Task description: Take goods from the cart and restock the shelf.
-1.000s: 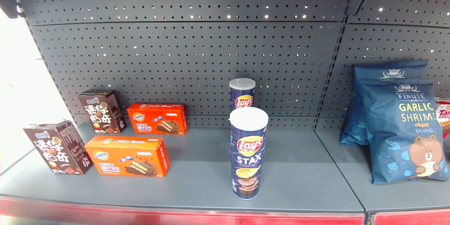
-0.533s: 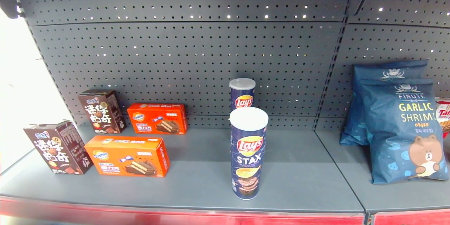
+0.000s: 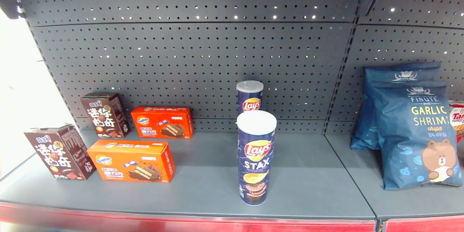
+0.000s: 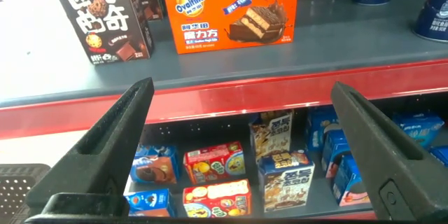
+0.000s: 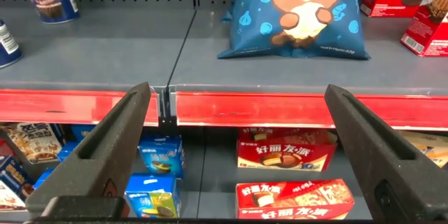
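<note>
Goods sit on the grey shelf (image 3: 308,174), beyond both hands: an orange box (image 4: 229,10) just past the left hand (image 4: 241,89), spread wide and empty; a bear-printed blue bag (image 5: 299,14) past the right hand (image 5: 237,92), likewise gaping, holding nothing.

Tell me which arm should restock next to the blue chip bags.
Right, probably. The right gripper hangs open and empty directly facing the blue chip bag, while the left gripper faces the orange box at the other end of the shelf. Neither holds goods yet.
</note>
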